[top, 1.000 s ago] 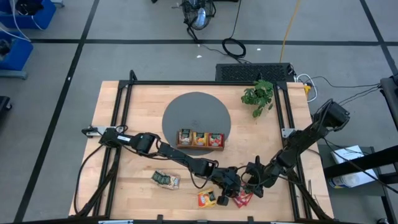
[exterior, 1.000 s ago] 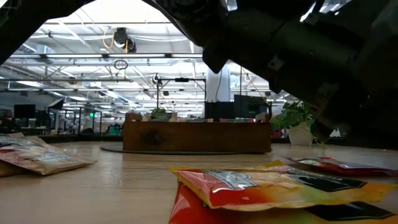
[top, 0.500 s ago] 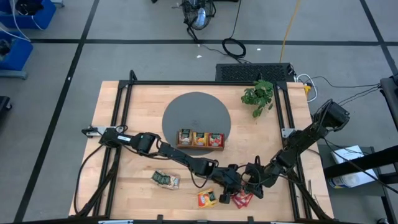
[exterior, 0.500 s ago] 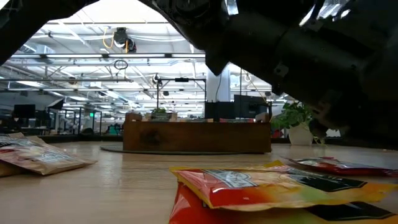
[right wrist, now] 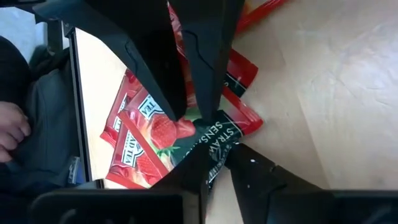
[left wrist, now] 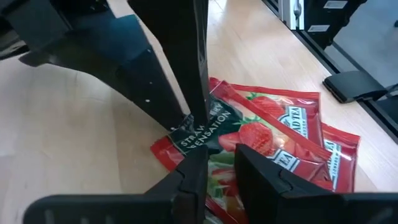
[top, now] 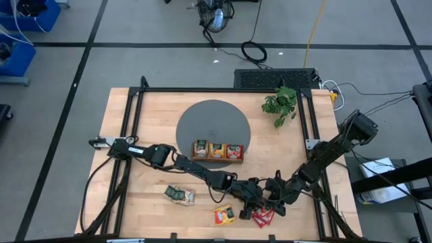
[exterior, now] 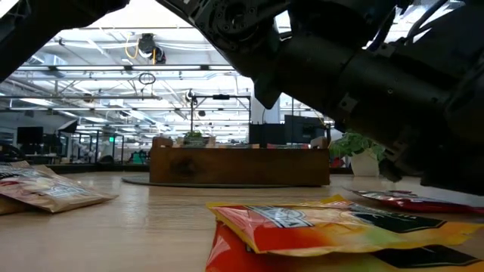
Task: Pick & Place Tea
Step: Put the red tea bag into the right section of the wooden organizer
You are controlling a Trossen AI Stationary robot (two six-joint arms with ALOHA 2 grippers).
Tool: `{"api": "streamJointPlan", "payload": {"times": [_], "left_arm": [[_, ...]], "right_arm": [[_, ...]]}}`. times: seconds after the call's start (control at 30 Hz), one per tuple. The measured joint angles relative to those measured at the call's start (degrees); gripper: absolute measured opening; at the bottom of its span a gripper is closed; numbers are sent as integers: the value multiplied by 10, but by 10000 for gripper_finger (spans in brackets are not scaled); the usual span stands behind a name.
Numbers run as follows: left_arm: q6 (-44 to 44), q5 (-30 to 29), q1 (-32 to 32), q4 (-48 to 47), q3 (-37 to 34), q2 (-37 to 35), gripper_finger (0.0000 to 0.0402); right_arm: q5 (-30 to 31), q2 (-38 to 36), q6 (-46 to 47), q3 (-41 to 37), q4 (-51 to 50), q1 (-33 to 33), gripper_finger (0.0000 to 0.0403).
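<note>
Red tea sachets [left wrist: 273,140] lie fanned on the desk [top: 145,111], well apart from the wooden tray [top: 217,151] — both claws meet over them. The right claw [right wrist: 214,158] pinches narrowly around one sachet's corner, and the left claw [left wrist: 214,163] is part open at the same sachet's long edge. This looks like the pick step — next comes a clean lift, one sachet only.

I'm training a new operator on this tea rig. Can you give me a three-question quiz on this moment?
1. True or false: both grippers are at the red sachets near the table's front edge.
2. Which sachets lie farthest left on the table? A) green B) orange C) red
3. Fill in: the wooden tray stands on a grey round ____.

Key
1. True: the left gripper and right gripper each have their fingertips on a red strawberry sachet.
2. A
3. mat
</note>
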Motion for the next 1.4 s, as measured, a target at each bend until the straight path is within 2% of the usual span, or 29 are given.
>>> {"api": "streamJointPlan", "payload": {"times": [0.3,0.47,0.57,0.77,0.9,0.97,1.1,1.27,1.4], "left_arm": [[35,-14,-5,10,0,0,88],[38,-13,-5,5,1,0,88],[68,-13,-8,-55,1,-26,88],[126,-75,-46,-165,2,-96,88],[116,-123,-75,-292,4,-134,88],[97,-160,-90,-349,3,-138,88],[64,-215,-120,-402,2,-138,88],[34,-257,-139,-423,-29,-139,88],[-7,-319,-148,-460,-45,-138,88]], "right_arm": [[-2,-2,-6,0,-8,-3,7],[2,-3,-17,0,-25,-4,1],[14,-3,-21,0,-34,-6,1],[13,-5,-39,0,-35,-15,0],[22,-24,-48,3,-48,-22,0],[28,-42,-68,13,-76,-27,0],[28,-83,-117,66,-171,-41,0],[29,-97,-189,172,-332,-71,0],[31,-97,-262,257,-442,-112,0]]}}
